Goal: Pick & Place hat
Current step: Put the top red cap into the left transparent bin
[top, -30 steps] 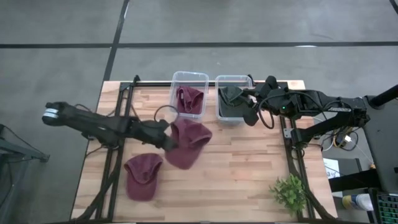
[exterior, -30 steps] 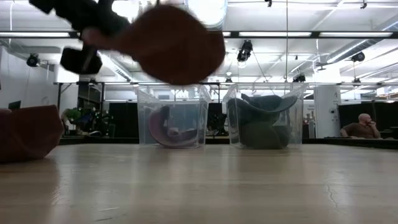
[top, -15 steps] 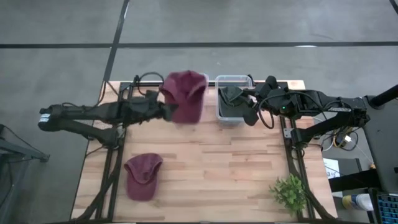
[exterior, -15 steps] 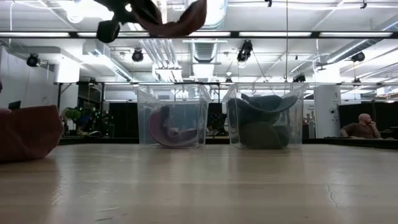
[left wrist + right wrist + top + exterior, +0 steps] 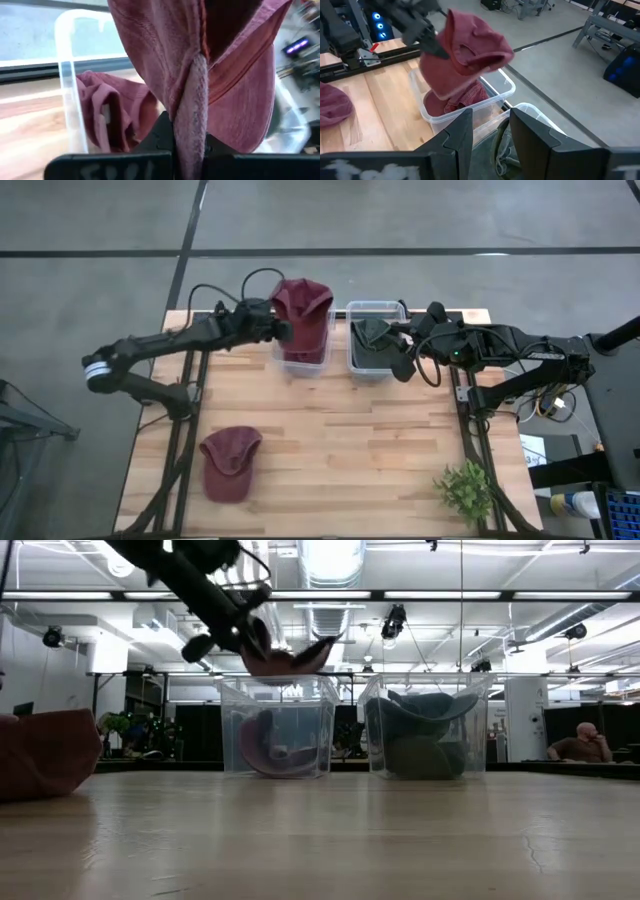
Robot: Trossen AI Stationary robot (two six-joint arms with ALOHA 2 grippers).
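The left arm's fingers (image 5: 192,145) are pinched tight on a fold of a maroon hat (image 5: 303,308), which hangs from them directly over the clear bin (image 5: 305,358) at about 12 o'clock on the bench (image 5: 380,450). In the low view the hat (image 5: 285,656) sags just above the bin's rim, not yet inside it. The bin already contains another maroon hat (image 5: 270,745), crumpled against its wall; the left wrist view shows that one (image 5: 107,112) lying below and behind the held hat.

The left gripper (image 5: 283,330) sits at the bin's 9 o'clock edge, its arm stretching back toward 9 o'clock off the bench's side.

A second clear bin (image 5: 376,340) stands just beside the first, at roughly 1 o'clock, and holds dark green hats (image 5: 420,735). The right gripper (image 5: 385,330) rests over this bin with its fingers (image 5: 462,132) parted and nothing between them; its arm reaches in from 3 o'clock.

A third maroon hat (image 5: 229,463) lies flat on the bench at about 8 o'clock, well apart from both bins. A small green plant (image 5: 465,492) stands near the 4 o'clock corner.

In the low view, a person (image 5: 580,745) sits far off in the room behind the bench.
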